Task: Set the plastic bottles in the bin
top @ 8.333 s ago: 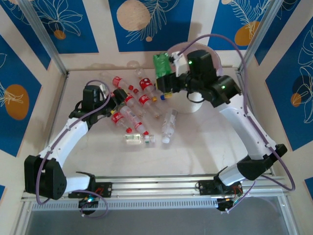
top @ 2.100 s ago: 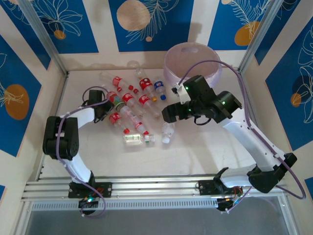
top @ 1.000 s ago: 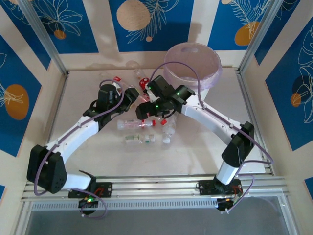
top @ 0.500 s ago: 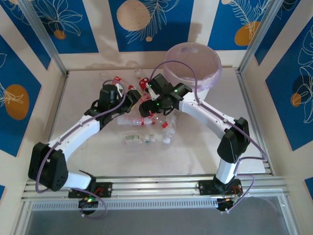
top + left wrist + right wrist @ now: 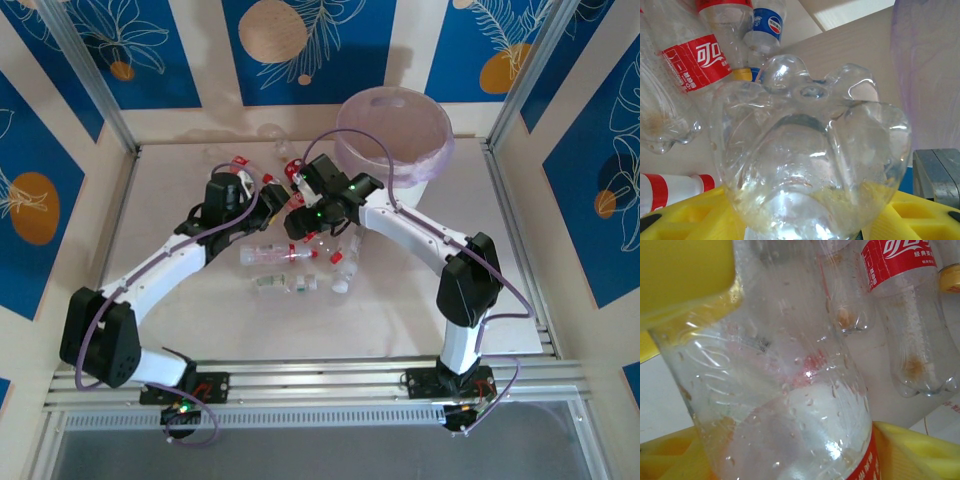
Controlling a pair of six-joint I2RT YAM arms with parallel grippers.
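Left hand (image 5: 266, 196): opening around clear bottle (image 5: 810, 165).
Right hand (image 5: 299, 221): closing on red-labelled bottle (image 5: 790, 405).
Bin (image 5: 424, 170): upper right, destination.

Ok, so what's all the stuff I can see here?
table: one, pale beige, under everything.
bin: one, lined with a pinkish-lilac bag, far right corner.
plastic bottles: at least six seen from above, clear, mostly red labels and caps, mid-table left of the bin; part of the pile is hidden.
blue-labelled bottle: one, in that pile.
wall panels: blue and cream, leaf drawings, behind the table.
arms: two, white and black, reaching over the pile.
left gripper: one, yellow fingers, opening around a clear bottle.
right gripper: one, yellow fingers, either side of a red-labelled bottle.
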